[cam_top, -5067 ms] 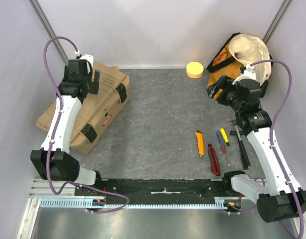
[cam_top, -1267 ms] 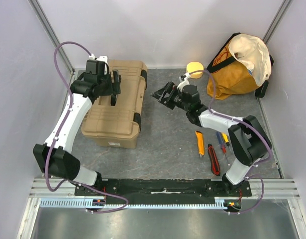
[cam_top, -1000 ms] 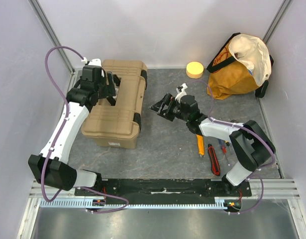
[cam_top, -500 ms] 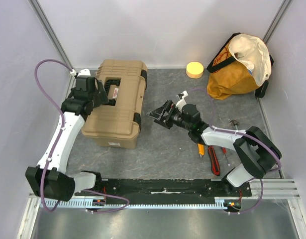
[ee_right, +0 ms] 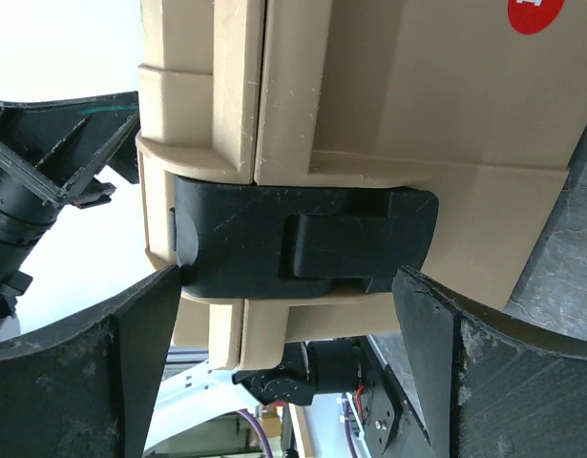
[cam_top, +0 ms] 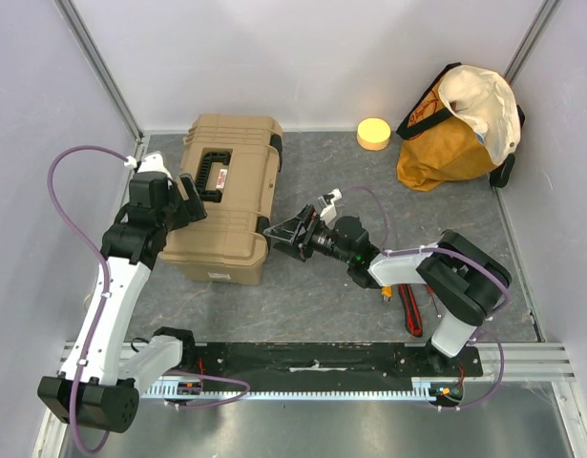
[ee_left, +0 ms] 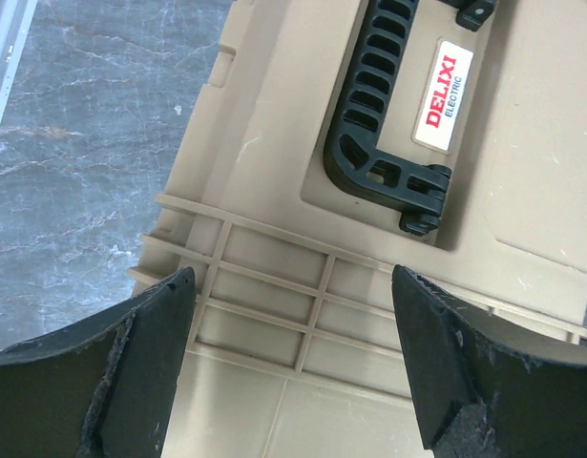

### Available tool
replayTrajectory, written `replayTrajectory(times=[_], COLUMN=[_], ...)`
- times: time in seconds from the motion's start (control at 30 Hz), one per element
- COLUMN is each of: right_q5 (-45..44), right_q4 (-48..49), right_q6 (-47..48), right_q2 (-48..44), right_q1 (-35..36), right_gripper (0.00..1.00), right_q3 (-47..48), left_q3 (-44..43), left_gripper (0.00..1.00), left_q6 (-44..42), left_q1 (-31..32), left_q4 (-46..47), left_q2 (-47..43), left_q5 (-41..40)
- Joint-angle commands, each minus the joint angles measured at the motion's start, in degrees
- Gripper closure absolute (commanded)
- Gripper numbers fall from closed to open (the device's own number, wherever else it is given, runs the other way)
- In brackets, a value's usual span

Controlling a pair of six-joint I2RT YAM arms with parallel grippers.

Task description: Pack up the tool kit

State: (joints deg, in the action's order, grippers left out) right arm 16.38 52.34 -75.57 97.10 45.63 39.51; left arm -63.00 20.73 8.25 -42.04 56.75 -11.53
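Observation:
The tan tool kit (cam_top: pixel 232 205) stands shut at the table's left, its black handle (cam_top: pixel 209 174) and red-white label on top. My left gripper (cam_top: pixel 191 194) is open and empty, hovering over the box's near-left top edge. In the left wrist view the handle (ee_left: pixel 384 114) and label (ee_left: pixel 444 80) lie beyond my open left gripper (ee_left: pixel 293 367). My right gripper (cam_top: pixel 277 230) is open at the box's right side, level with a black latch (cam_top: pixel 262 230). In the right wrist view that closed latch (ee_right: pixel 303 243) fills the space between my spread fingers (ee_right: pixel 93 382), which do not touch it.
An orange-yellow cloth bag (cam_top: pixel 460 113) sits at the back right, with a yellow disc (cam_top: pixel 373 133) left of it. An orange knife (cam_top: pixel 386 289), a red-black knife (cam_top: pixel 409 315) and screwdrivers (cam_top: pixel 429 298) lie near the right arm's base, partly hidden by the arm.
The box went from lying askew to nearly straight. My left gripper drew back off the handle toward the near left. My right gripper swung left and down to the side latch.

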Motion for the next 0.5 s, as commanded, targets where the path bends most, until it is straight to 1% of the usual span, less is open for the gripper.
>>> replayTrajectory(times=[0.0, 0.13, 0.33, 0.47], right_q5=[-1.0, -0.3, -1.17, -1.79], right_q4=[11.63, 17.18, 14.9, 22.35], right_q6=[-2.48, -2.39, 0.51, -0.36], right_q2=[2.47, 4.32, 6.52, 11.34], right_q1=[1.04, 2.01, 2.8, 3.68], right_gripper=[0.02, 0.02, 0.02, 0.02], right_q3=[-1.97, -1.8, -2.06, -2.68], left_q3=[2.62, 4.99, 6.4, 7.28], left_gripper=[0.12, 0.12, 0.12, 0.13], left_q6=[2.3, 2.47, 2.65, 3.52], left_q1=[-0.08, -0.08, -0.17, -0.17], left_q4=[-2.61, -3.05, -3.22, -3.4], left_q2=[-2.7, -3.05, -2.7, -2.52], left_q5=[5.72, 6.43, 8.71, 10.03])
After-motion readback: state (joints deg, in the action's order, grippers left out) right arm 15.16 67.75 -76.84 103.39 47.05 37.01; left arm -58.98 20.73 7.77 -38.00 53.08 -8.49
